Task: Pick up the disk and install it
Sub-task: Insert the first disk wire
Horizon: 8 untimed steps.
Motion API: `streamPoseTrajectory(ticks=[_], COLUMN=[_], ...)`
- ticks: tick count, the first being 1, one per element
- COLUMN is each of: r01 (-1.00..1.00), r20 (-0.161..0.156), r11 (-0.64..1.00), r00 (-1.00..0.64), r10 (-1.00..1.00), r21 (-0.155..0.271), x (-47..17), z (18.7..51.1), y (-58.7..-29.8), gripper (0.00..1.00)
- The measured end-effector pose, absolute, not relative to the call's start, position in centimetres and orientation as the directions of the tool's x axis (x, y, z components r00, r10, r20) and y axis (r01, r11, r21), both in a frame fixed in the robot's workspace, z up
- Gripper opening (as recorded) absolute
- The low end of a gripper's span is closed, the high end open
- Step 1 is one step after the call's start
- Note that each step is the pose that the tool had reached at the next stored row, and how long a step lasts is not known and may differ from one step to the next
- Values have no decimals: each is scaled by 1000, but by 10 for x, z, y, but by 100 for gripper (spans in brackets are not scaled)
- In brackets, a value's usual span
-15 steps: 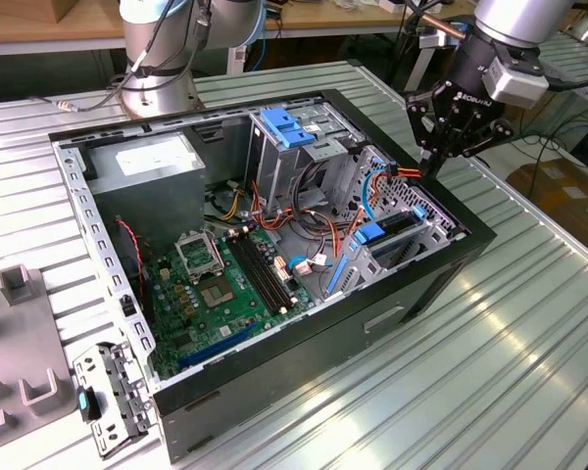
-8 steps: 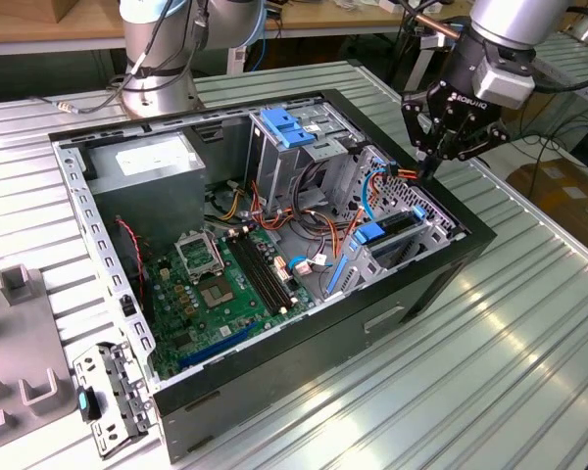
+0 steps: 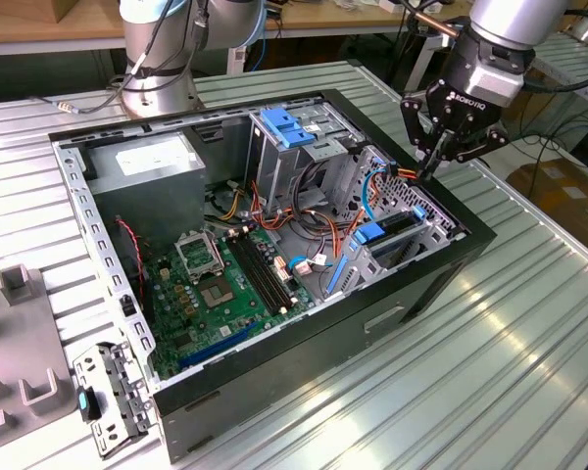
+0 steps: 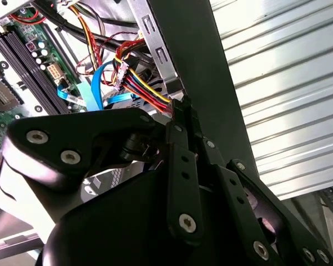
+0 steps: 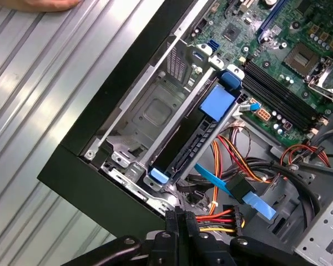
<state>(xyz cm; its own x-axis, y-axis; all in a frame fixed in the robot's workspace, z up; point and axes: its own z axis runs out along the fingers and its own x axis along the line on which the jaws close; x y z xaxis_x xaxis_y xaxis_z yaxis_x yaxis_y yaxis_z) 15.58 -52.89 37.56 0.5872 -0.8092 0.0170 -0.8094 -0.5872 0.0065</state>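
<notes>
The disk (image 5: 190, 145) stands on edge in a slot of the metal drive cage (image 5: 150, 111) at the case's corner. Its dark side and blue plastic rails (image 5: 216, 102) show in the first wrist view. In the exterior view the disk (image 3: 392, 229) sits low in the cage at the case's right end. My gripper (image 3: 426, 168) hangs just above and behind that cage, apart from the disk. Its fingers (image 5: 180, 221) are nearly closed. In the second wrist view the fingertips (image 4: 180, 111) grip a bundle of coloured power wires (image 4: 147, 88) beside the case wall.
A grey power-supply box (image 3: 152, 162) fills the case's far left corner. A blue latch (image 3: 289, 127) tops the tall cage. The green motherboard (image 3: 225, 284) covers the floor, with loose cables (image 3: 304, 230) across it. A metal bracket (image 3: 108, 401) and grey fixtures (image 3: 20, 284) lie on the ribbed table.
</notes>
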Motion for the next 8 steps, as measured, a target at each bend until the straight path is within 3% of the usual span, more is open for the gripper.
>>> streamPoseTrajectory(ticks=[8], r01=[-810], r20=[17], r11=[-587], r00=[587], r10=[-810], r21=[7], x=[156], z=[376], y=[-529], gripper=[16])
